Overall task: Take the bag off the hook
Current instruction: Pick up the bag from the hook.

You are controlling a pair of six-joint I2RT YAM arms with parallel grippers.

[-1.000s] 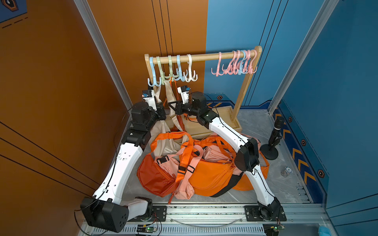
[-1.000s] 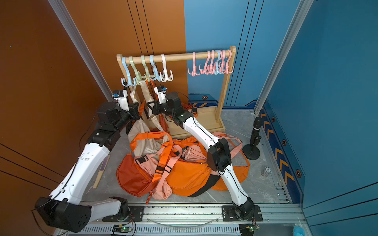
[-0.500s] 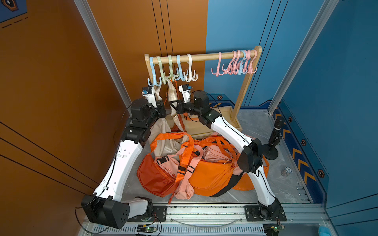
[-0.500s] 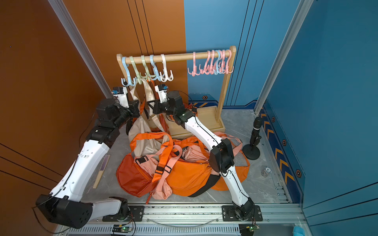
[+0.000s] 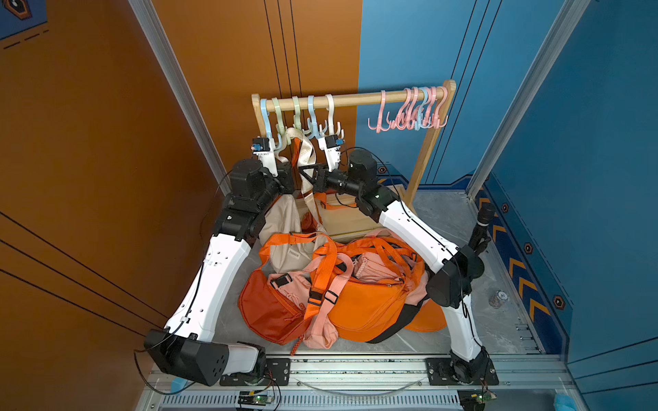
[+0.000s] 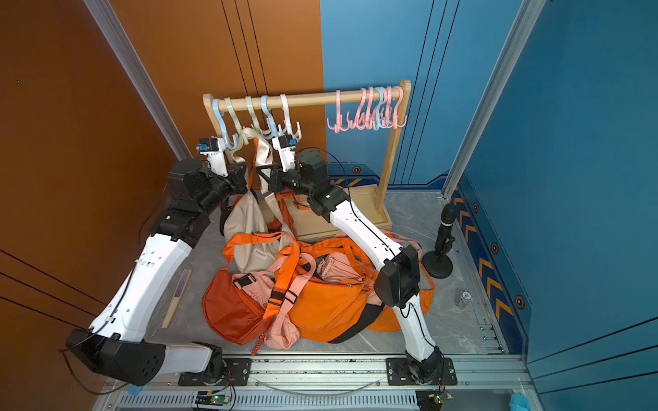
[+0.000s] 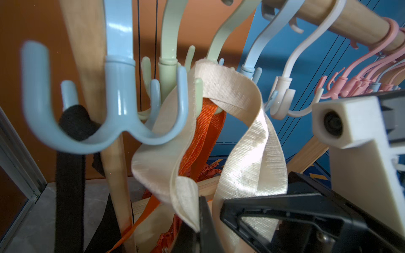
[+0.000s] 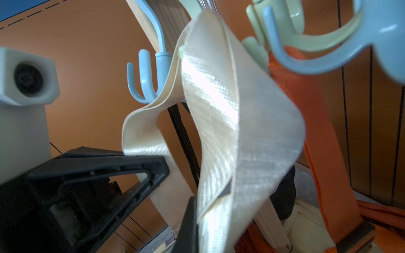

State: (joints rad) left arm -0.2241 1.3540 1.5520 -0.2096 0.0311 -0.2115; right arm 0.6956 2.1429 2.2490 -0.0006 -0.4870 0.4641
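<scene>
While left claw (image 5: pixel 291 179) and right claw (image 5: pixel 307 173) clamp its glossy cream strap (image 7: pixel 252 142) (over a green hook (image 7: pixel 223 32)), the beige bag (image 5: pixel 281 220) sags.

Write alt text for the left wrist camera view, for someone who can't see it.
A bag's cream strap drapes over a pale green hook, with an orange strap beneath it. The left end effector pinches the cream strap below, and a blue hook hangs nearby.
</scene>
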